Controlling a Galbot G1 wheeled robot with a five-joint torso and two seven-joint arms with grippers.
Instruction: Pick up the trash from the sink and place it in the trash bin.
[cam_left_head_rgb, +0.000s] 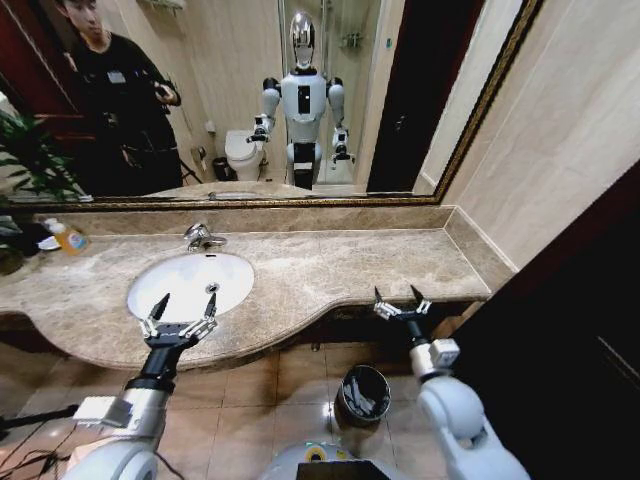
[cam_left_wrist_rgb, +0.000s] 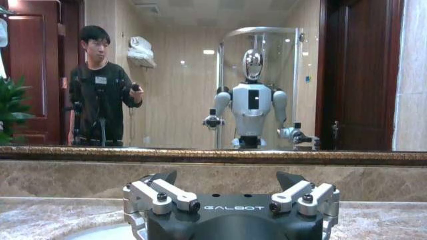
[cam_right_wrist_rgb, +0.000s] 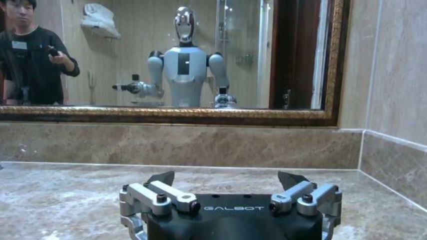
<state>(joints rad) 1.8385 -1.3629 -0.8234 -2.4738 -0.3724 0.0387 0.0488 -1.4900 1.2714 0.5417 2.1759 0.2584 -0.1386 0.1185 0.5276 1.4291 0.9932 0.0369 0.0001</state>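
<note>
The white oval sink (cam_left_head_rgb: 190, 283) with its chrome tap (cam_left_head_rgb: 203, 237) is set in the marble countertop (cam_left_head_rgb: 330, 270). The trash is out of view; the basin's visible surface looks bare. My left gripper (cam_left_head_rgb: 185, 303) hovers open over the sink's front rim, and its fingers (cam_left_wrist_rgb: 160, 180) stand spread, holding nothing, above the basin's edge (cam_left_wrist_rgb: 100, 232). My right gripper (cam_left_head_rgb: 400, 297) is open and holds nothing at the counter's front edge on the right, and it (cam_right_wrist_rgb: 227, 180) faces the mirror across the marble. The small round trash bin (cam_left_head_rgb: 363, 393) stands on the tiled floor below, between my arms.
An orange-yellow bottle (cam_left_head_rgb: 68, 238) stands at the counter's far left, beside a plant (cam_left_head_rgb: 20, 160). A large framed mirror (cam_left_head_rgb: 300, 100) runs along the back wall. A dark door or panel (cam_left_head_rgb: 560, 330) closes in the right side. The counter's front edge curves out over the floor.
</note>
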